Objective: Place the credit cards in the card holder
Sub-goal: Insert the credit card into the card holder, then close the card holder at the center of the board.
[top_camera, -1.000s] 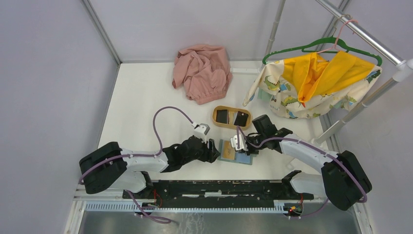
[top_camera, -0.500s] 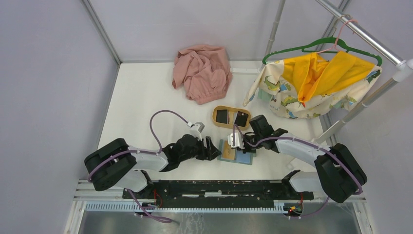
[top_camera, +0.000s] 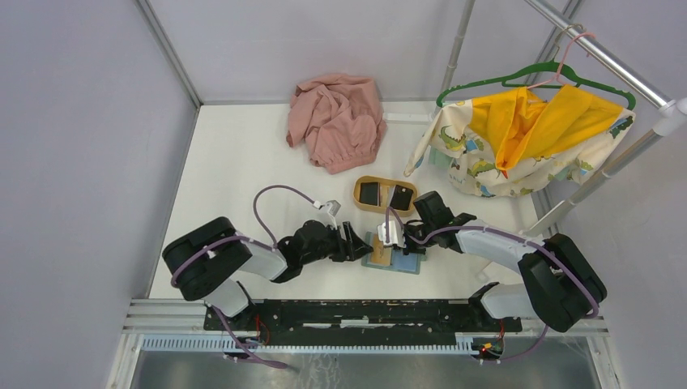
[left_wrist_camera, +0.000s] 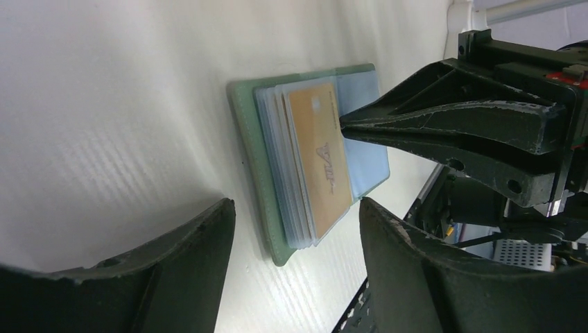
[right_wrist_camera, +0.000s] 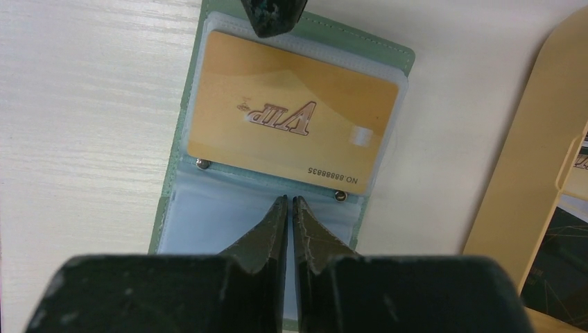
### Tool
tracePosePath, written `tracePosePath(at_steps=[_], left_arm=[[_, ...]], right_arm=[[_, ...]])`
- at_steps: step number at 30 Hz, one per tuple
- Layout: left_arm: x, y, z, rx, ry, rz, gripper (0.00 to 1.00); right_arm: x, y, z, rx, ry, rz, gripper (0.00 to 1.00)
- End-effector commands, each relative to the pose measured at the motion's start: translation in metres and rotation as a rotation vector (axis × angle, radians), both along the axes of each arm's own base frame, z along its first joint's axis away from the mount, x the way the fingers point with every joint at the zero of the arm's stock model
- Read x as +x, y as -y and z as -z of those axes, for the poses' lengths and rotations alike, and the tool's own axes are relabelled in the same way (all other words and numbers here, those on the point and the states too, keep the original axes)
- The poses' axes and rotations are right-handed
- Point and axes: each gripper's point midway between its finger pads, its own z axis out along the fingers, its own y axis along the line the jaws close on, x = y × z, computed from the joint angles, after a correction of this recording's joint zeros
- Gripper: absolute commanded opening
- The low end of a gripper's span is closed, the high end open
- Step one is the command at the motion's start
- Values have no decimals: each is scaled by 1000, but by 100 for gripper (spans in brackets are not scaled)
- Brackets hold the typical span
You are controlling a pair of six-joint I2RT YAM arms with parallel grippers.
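Note:
The card holder (top_camera: 381,261) lies open on the table, grey-green outside with clear blue-grey sleeves (right_wrist_camera: 215,215). A gold-tan card (right_wrist_camera: 291,139) marked VIP sits in its left half, also shown in the left wrist view (left_wrist_camera: 322,163). My right gripper (right_wrist_camera: 290,201) is shut and empty, its tips down on the holder's right half by the spine (top_camera: 398,251). My left gripper (left_wrist_camera: 295,208) is open, and the holder's (left_wrist_camera: 246,146) end lies between its fingers (top_camera: 356,245). Two black cards (top_camera: 370,193) (top_camera: 399,197) lie in the oval wooden tray (top_camera: 386,178).
A crumpled pink cloth (top_camera: 336,120) lies at the back. A yellow patterned garment (top_camera: 526,138) hangs on a green hanger from the rack at the right. The tray's rim (right_wrist_camera: 527,159) is just behind the holder. The arms' base rail (top_camera: 364,312) runs along the front.
The left arm has turned its open gripper at the holder's left end. The right gripper has shifted slightly left over the holder. The cards have not moved.

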Motion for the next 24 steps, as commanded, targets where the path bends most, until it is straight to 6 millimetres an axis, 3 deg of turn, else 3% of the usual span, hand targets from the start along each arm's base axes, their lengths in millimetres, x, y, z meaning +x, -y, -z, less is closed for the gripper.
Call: tracePosePath(at_steps=[1, 6, 16, 24], left_arm=[[-7, 9, 7, -51, -66, 29, 72], [-6, 16, 10, -74, -73, 46, 68], [-11, 31, -17, -213, -29, 106, 57], [-11, 42, -23, -225, -9, 135, 51]], right_arm=[[-2, 1, 5, -18, -3, -14, 11], [-4, 0, 6, -15, -11, -21, 11], [-12, -9, -2, 34, -52, -47, 11], [-18, -19, -14, 95, -93, -64, 12]])
